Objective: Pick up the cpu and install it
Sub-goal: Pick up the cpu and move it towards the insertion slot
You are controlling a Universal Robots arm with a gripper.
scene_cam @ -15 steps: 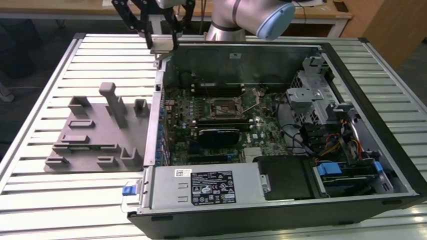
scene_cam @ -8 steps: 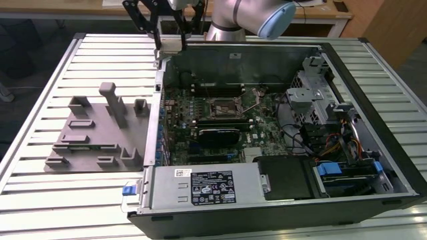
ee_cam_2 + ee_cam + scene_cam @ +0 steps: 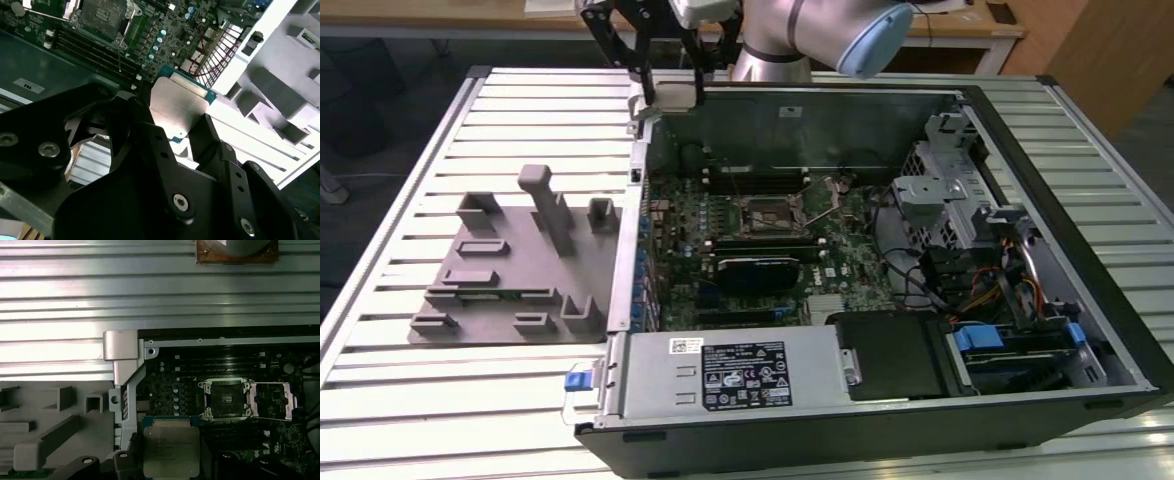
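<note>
While claw (image 3: 671, 98) grips cpu (image 3: 177, 107) by its edges over pc case (image 3: 631, 200) edge, apart from open socket (image 3: 225, 399), chip prob. needs staying level, corner-matched, no tilt.

I'm seeing the computer case (image 3: 761, 125) lying open on the table (image 3: 400, 220), with the fixture block (image 3: 507, 275) sitting just beside it on the exterior view's left. The socket (image 3: 765, 208) is sitting near the middle of the motherboard (image 3: 678, 262) inside the case. My gripper (image 3: 670, 92) is hanging over the case's far corner on the exterior view's left, holding the cpu (image 3: 170, 450) well apart from the socket.
</note>
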